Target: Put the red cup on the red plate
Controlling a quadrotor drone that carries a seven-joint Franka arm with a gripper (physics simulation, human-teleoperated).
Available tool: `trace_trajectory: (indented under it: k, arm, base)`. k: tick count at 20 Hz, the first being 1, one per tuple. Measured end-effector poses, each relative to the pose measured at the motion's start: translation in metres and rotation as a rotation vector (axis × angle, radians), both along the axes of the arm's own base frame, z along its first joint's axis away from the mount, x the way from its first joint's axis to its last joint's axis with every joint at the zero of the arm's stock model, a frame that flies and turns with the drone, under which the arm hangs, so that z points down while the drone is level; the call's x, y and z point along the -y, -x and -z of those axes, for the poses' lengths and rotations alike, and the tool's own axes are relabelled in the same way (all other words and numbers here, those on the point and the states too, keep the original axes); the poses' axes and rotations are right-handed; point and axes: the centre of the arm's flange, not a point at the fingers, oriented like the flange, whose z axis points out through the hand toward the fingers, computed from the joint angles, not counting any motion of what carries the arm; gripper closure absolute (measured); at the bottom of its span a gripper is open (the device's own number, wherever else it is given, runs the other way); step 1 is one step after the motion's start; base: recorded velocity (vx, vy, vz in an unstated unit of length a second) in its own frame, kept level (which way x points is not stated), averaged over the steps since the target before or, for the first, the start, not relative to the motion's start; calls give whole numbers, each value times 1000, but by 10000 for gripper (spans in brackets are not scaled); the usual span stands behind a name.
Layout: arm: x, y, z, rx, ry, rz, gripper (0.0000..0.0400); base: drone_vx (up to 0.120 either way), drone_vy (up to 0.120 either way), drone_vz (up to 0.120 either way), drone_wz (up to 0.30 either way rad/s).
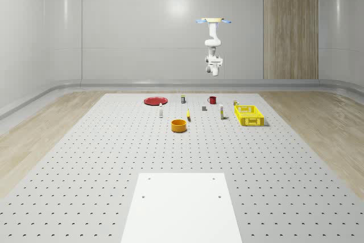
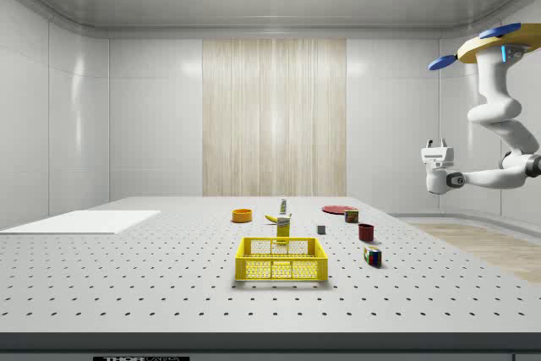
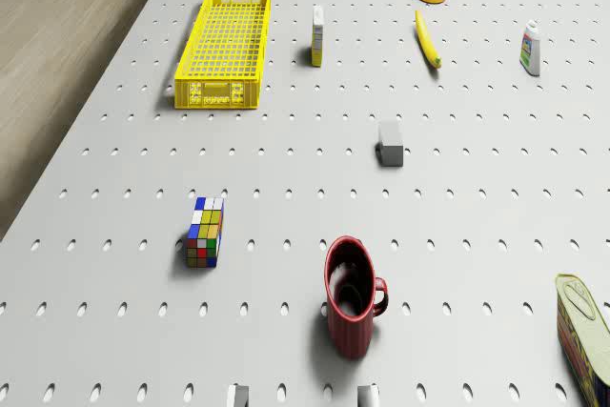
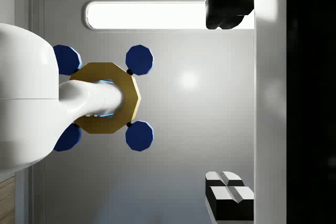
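Gripper high in the air, pointing up toward drone — fingers apart, holding nothing. Drone hovers over table's far end, above red cup. Step looks like approach: arm must swing down to cup. Perforated table, grey-walled room; red plate well apart from cup.

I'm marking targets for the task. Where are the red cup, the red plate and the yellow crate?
red cup [image 3: 349, 316]: drone view, on its outer side wall.
red plate [image 1: 154, 101]: whole-scene view, on its bare centre.
yellow crate [image 3: 225, 94]: drone view, on its near end wall.
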Motion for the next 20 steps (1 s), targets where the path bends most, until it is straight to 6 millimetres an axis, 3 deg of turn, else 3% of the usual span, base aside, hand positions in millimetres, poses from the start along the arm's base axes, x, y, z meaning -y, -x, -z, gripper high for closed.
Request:
trace_trajectory:
  k: [7, 10, 18, 20]
  arm:
    - [0, 3, -50, 6, 0, 0, 0]
    - [0, 2, -66, 8, 0, 0, 0]
    - [0, 1, -88, 14, 0, 0, 0]
    - [0, 0, -90, 16, 0, 0, 0]
  base:
    - [0, 0, 0, 0]
    - [0, -107, 0, 0]
    - [115, -120, 0, 0]
    - [120, -20, 0, 0]
